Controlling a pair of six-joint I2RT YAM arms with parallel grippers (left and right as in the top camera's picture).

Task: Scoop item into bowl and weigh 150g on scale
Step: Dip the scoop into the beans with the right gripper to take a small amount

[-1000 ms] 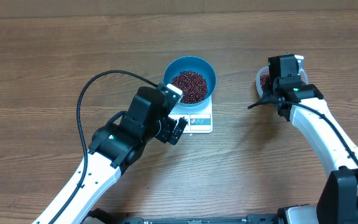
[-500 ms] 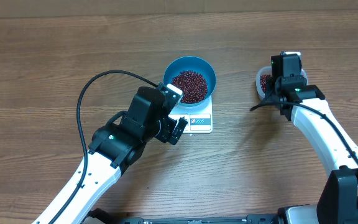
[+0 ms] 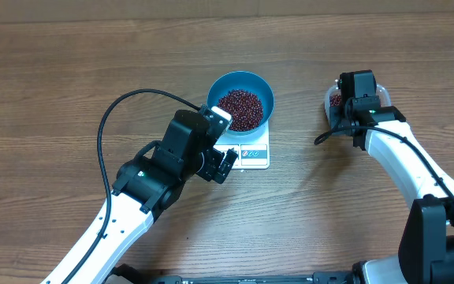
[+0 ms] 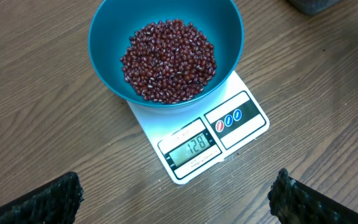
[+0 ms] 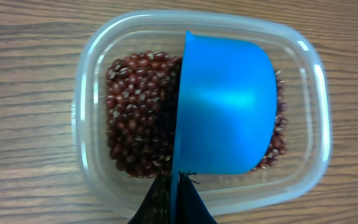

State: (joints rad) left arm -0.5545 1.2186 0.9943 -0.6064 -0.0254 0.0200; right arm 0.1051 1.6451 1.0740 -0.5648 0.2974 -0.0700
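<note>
The blue bowl point(image 3: 243, 83) stands on the white scale point(image 3: 252, 153) and holds a mound of red-brown beans point(image 3: 240, 109). In the left wrist view the beans point(image 4: 169, 59) fill the bottom of the bowl point(image 4: 104, 37), and the display of the scale point(image 4: 229, 146) reads 128. My left gripper point(image 4: 176, 196) hovers open just in front of the scale, with nothing between its fingers point(image 4: 51, 199). My right gripper point(image 5: 174, 190) is shut on the handle of a blue scoop point(image 5: 225, 112). The scoop is turned on its side in a clear tub point(image 5: 306, 180) of more beans point(image 5: 135, 115).
The clear tub point(image 3: 329, 102) sits on the wooden table to the right of the scale, mostly under my right gripper point(image 3: 349, 102). A black cable point(image 3: 132, 99) loops over my left arm, whose gripper point(image 3: 225, 164) is at the scale's front left corner.
My right gripper swung a little to the right and then back left over the tub, still holding the scoop. The left arm, bowl and scale have not moved.
</note>
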